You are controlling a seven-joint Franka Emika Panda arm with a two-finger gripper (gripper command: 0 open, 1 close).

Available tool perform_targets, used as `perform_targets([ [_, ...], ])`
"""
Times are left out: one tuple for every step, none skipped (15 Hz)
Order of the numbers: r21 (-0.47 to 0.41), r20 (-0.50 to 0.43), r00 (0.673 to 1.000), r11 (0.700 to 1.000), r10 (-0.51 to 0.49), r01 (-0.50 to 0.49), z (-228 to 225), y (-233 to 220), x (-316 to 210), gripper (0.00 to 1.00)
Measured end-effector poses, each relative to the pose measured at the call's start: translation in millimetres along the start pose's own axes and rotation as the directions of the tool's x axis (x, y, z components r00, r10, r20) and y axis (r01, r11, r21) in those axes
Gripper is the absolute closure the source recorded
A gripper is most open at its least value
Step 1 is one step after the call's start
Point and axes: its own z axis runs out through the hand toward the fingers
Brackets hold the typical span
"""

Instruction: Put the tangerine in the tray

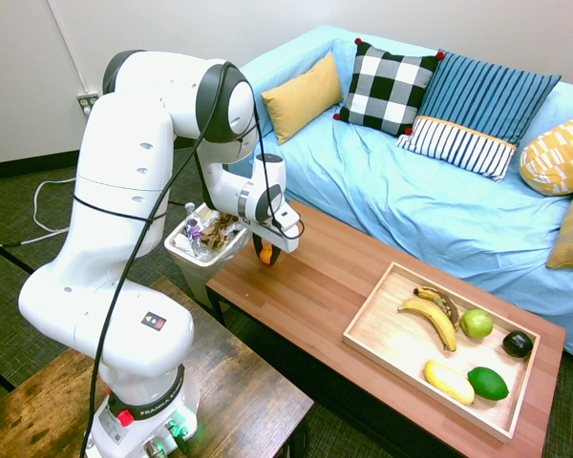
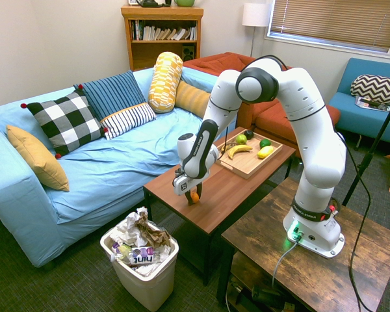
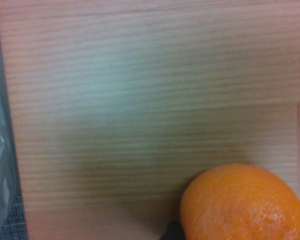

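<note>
The small orange tangerine [image 1: 265, 257] sits between the dark fingers of my gripper [image 1: 264, 254] at the near end of the reddish-brown table [image 1: 296, 301], right at the tabletop. The second exterior view shows the gripper [image 2: 194, 197] pointing down with its fingers closed against the tangerine [image 2: 194, 194]. In the wrist view the tangerine [image 3: 245, 205] fills one corner over the wood grain. The pale wooden tray [image 1: 387, 324] lies at the table's far end, well away from the gripper, and also shows in the second exterior view [image 2: 246, 166].
The tray holds bananas [image 1: 432, 315], a green apple [image 1: 476, 323], a dark avocado [image 1: 518, 343], a lime [image 1: 488, 383] and a yellow fruit [image 1: 448, 382]. A white trash bin [image 1: 206, 253] full of rubbish stands just off the table's end. A blue sofa [image 1: 411, 200] runs along the table.
</note>
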Motion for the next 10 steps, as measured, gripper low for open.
perform_targets([
  [0.011, -0.012, 1.0, 1.0, 0.006, -0.006, -8.8, -0.1, 4.2, 1.0],
  [0.026, -0.028, 0.999, 1.0, 0.017, -0.016, -21.6, 1.1, 10.5, 1.0],
  [0.04, -0.041, 0.999, 0.999, 0.029, -0.027, -38.5, 2.3, 18.6, 1.0],
  [0.057, -0.057, 0.997, 0.997, 0.046, -0.043, -58.4, 5.1, 29.0, 1.0],
  [0.074, -0.072, 0.995, 0.995, 0.075, -0.07, -80.4, 11.1, 43.0, 1.0],
  [0.086, -0.078, 0.99, 0.99, 0.114, -0.107, -102.2, 20.9, 60.2, 1.0],
  [0.1, -0.081, 0.983, 0.983, 0.163, -0.155, -120.4, 34.1, 80.4, 1.0],
  [0.116, -0.086, 0.972, 0.971, 0.218, -0.207, -135.1, 51.7, 104.6, 1.0],
  [0.125, -0.086, 0.959, 0.958, 0.271, -0.26, -143.7, 71.9, 127.8, 1.0],
  [0.127, -0.084, 0.944, 0.943, 0.318, -0.306, -147.3, 93.1, 149.0, 1.0],
])
